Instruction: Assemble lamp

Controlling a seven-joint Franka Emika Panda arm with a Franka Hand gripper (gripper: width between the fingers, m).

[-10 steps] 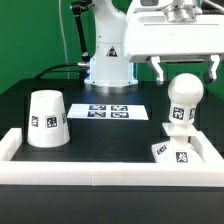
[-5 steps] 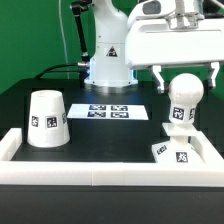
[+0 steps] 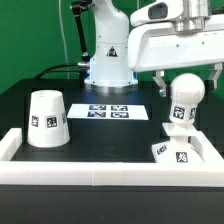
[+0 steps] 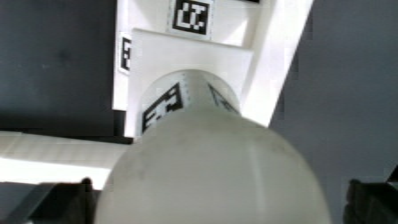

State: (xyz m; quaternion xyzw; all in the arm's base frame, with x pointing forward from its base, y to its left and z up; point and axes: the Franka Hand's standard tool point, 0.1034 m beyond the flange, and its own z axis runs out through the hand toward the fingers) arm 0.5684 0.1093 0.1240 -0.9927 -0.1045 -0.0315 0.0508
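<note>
The ball-topped bulb stands upright on the small base at the exterior view's right. My gripper is open just above it, one finger on each side of the ball top and not touching it. In the wrist view the bulb fills the space between the dark fingertips, with the gripper empty. The small blocky base lies under the bulb by the front rail, and also shows in the wrist view. The large cone shade stands at the exterior view's left.
The marker board lies flat in the middle, in front of the robot's pedestal. A white rail borders the table along the front and both sides.
My gripper has come down toward the bulb's ball top, its fingers still open. The bulb, base and shade have not moved.
</note>
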